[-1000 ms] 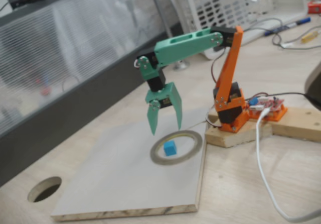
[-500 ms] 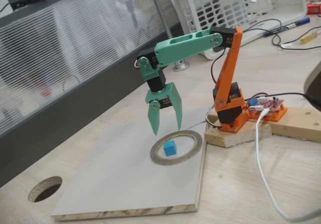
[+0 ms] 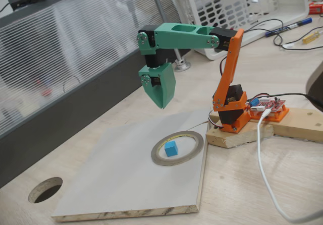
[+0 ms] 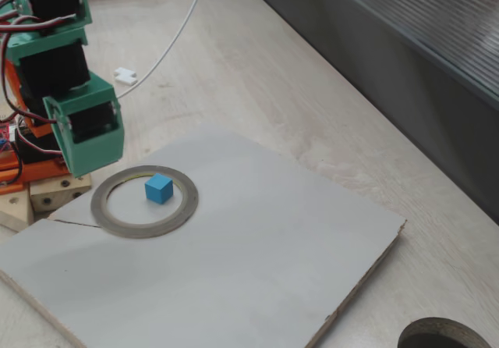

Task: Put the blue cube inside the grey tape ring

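The blue cube [image 3: 171,148] [image 4: 158,189] rests on the board inside the grey tape ring [image 3: 198,143] [image 4: 187,207], clear of the ring's inner edge. In both fixed views my green gripper [image 3: 162,105] [image 4: 84,168] hangs well above the board, up and to the left of the ring. It touches neither the cube nor the ring. Its jaws look pressed together into one wedge, with nothing between them.
The ring lies on a pale grey board [image 3: 116,179] [image 4: 257,270] on the wooden table. A dark round hole [image 3: 44,189] [image 4: 440,338] sits off the board's corner. The arm's orange base [image 3: 233,114] stands on wood blocks, with a white cable [image 3: 267,174] and a white basket [image 3: 237,3] nearby.
The arm has lifted and pulled back from the ring. The jaws, spread open above the cube before, have come together. The cube has stayed put inside the ring.
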Motion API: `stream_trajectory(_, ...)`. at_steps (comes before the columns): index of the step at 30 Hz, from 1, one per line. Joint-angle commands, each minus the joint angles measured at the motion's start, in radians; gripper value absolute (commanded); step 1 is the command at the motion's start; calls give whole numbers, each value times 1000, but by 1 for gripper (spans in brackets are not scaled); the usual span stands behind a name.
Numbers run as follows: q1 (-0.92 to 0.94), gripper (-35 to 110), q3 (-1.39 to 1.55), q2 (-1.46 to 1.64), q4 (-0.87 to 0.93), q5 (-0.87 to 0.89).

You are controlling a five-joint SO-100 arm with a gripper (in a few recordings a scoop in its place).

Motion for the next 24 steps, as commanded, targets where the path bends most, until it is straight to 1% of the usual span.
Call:
stream_trajectory(1, 23, 2, -26, 28, 6, 2)
stream_trajectory(5, 26, 2, -25, 32, 12, 2)
stream_trajectory(10, 26, 2, -25, 32, 115, 8)
stream_trajectory(24, 21, 3, -26, 14, 126, 3)
